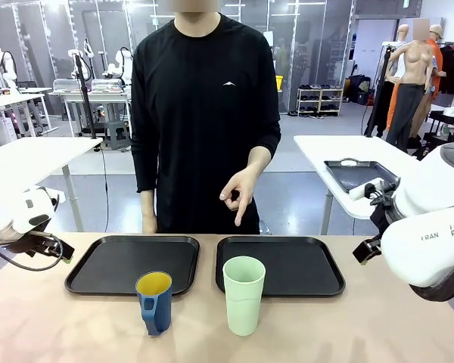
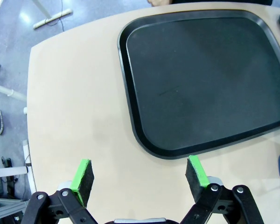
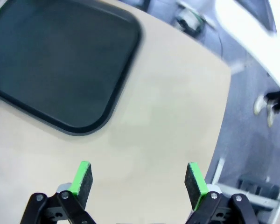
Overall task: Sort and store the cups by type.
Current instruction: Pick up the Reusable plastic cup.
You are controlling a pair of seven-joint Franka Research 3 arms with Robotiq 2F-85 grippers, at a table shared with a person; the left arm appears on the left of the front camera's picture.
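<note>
Blue mug [image 1: 154,302] and green tumbler [image 1: 244,295] side by side, person's hand [image 1: 238,193] pointing down, left gripper [image 2: 139,165] and right gripper [image 3: 138,166] wide, empty, over table [image 2: 74,93]

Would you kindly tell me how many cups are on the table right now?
2. The dark blue mug stands in front of the left black tray; the mint-green tumbler stands beside it, in front of the right black tray.
</note>
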